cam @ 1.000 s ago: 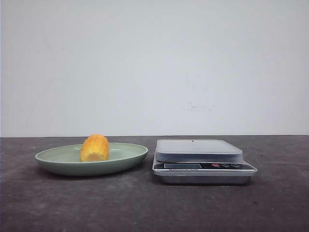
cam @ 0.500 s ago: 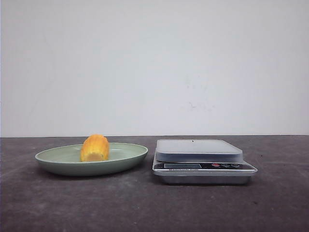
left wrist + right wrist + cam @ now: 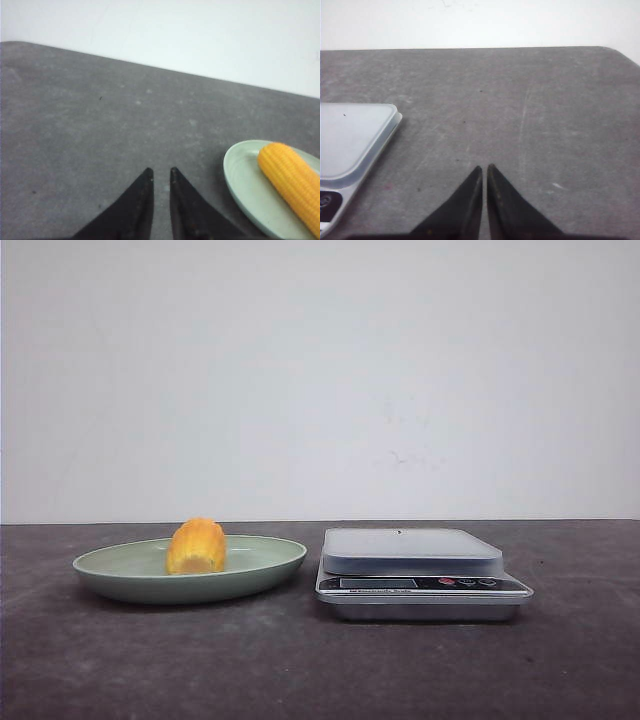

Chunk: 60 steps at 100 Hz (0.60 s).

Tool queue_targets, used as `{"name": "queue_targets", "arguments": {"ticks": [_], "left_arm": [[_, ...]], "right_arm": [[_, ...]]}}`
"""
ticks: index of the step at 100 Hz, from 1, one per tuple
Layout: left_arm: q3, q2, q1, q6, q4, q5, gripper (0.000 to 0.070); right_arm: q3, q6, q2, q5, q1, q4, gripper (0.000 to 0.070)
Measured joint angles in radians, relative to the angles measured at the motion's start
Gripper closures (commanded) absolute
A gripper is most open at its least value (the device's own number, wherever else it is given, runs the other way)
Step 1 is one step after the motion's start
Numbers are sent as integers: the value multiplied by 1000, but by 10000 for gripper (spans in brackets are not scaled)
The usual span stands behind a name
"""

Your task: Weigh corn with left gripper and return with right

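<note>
We see even, soft, fairly bright light in all three views, with the pale wall [image 3: 320, 380] near white and washed out. Shadows are faint: a thin dark band lies under the plate [image 3: 190, 585] and under the scale [image 3: 422, 612]. The dark surface [image 3: 300, 670] shows no glare. The front view is slightly soft; the wrist views blur near the black tool tips [image 3: 160, 175].

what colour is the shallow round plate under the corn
Pale green plate, clearest in the front view.
</note>
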Motion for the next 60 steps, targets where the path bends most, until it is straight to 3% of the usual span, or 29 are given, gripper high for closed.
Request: {"name": "queue_targets", "arguments": {"ticks": [13,24,44,48,55,56,60], "left_arm": [[0,0,0,-50,32,3,688],[18,6,0,-134,29,52,686],[243,117,-7,-253,-2,106,675],[296,151,-7,-256,-2,106,595],[375,220,-7,-260,-5,126,329],[385,229,-7,-260,-8,129,306],[426,266,-8,-259,-24,144,273]], "right_arm": [[0,54,0,-21,0,10,696],[37,122,4,-25,0,-4,697],[303,228,136,-21,0,-43,681],[357,231,184,-24,0,-69,606],[441,232,271,-46,0,-99,351],[452,232,283,-49,0,-102,307],[495,232,324,-61,0,-112,240]]}}
